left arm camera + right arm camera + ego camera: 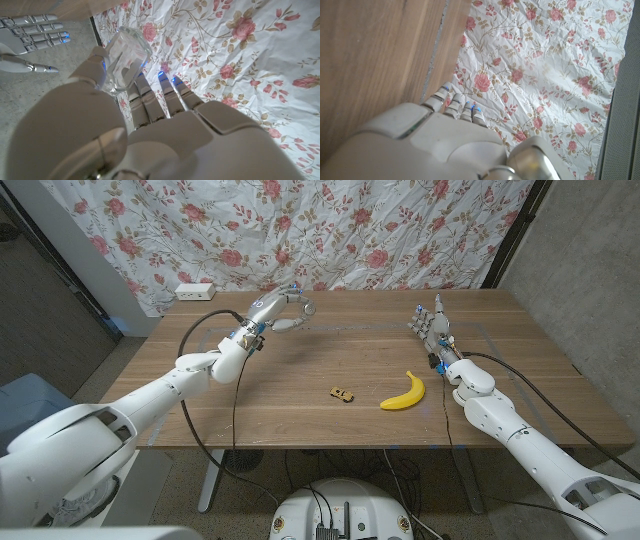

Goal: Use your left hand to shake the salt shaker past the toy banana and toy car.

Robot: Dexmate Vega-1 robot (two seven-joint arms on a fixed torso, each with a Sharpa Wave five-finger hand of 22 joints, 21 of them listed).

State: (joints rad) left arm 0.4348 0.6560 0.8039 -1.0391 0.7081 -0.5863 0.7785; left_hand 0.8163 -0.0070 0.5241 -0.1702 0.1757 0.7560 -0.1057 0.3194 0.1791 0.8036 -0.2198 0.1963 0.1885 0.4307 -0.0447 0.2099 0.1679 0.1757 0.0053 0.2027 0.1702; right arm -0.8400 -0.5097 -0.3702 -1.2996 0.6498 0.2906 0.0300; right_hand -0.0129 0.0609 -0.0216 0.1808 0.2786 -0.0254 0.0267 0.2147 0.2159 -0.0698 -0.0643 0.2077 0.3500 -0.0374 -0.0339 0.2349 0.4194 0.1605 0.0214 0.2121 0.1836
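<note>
My left hand is raised over the far left-middle of the wooden table. It holds a clear glass salt shaker between thumb and fingers, tilted. The yellow toy banana lies near the front, right of centre. The small toy car sits just left of it. Both lie nearer the front edge than the left hand, to its right. My right hand stands at the far right of the table with fingers apart and pointing level toward the curtain, holding nothing. It also shows in the left wrist view, as the right hand.
A floral curtain hangs behind the table. A white power strip lies at the far left corner. Bare wood runs alongside my right hand.
</note>
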